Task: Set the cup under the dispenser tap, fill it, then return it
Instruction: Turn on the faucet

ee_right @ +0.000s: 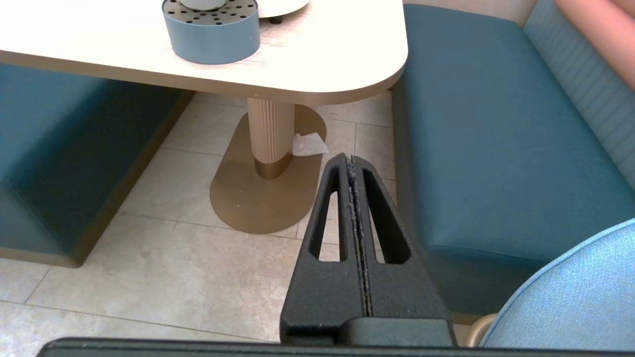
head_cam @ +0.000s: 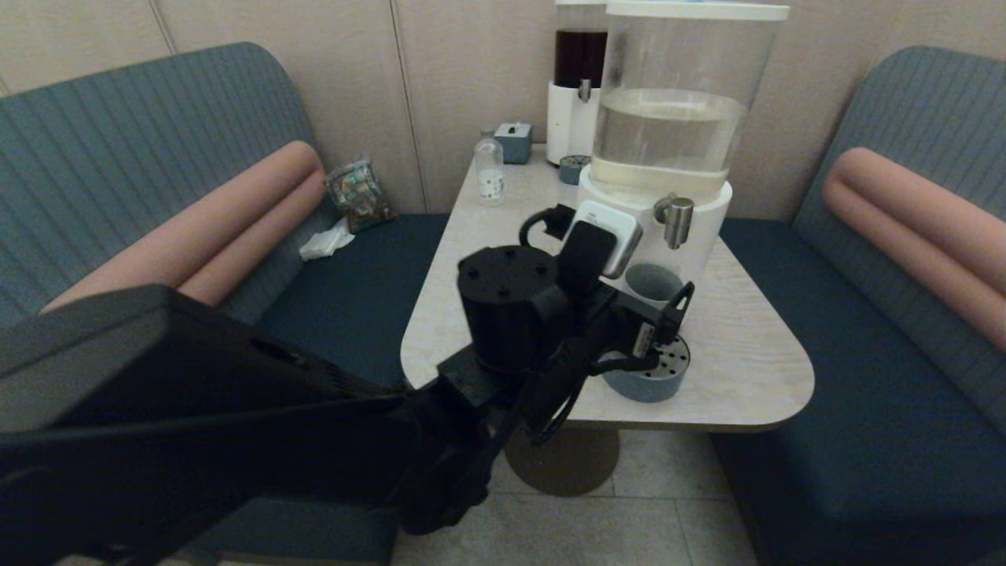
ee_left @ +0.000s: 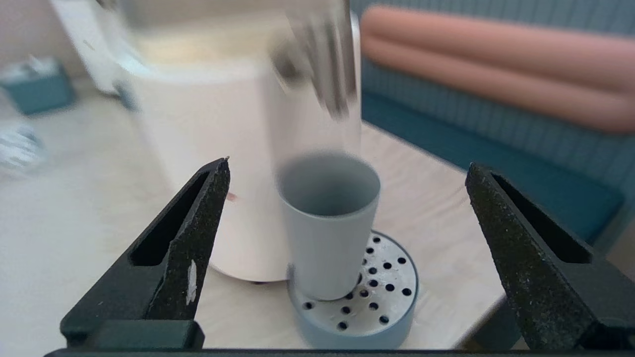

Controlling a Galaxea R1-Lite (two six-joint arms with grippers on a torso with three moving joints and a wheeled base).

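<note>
The grey-blue cup (head_cam: pixel 652 283) (ee_left: pixel 327 233) stands upright on a round perforated drip tray (head_cam: pixel 656 383) (ee_left: pixel 384 302), against the white base of the large clear-liquid dispenser (head_cam: pixel 668 118). The silver dispenser tap (head_cam: pixel 677 220) (ee_left: pixel 322 64) hangs just above the cup. My left gripper (head_cam: pixel 659 314) (ee_left: pixel 348 163) is open and level with the cup; its black fingers (ee_left: pixel 198 233) flank the cup from the near side without touching it. Whether there is liquid in the cup I cannot tell. My right gripper (ee_right: pixel 349 157) is shut on nothing, low beside the table over the floor.
The pale table (head_cam: pixel 747 330) (ee_right: pixel 322 59) also carries a dark-liquid dispenser (head_cam: pixel 578 79), a small clear bottle (head_cam: pixel 490 169) and a blue box (head_cam: pixel 515 141) at the back. Blue benches flank the table. The drip tray (ee_right: pixel 212 32) sits near the table's front edge.
</note>
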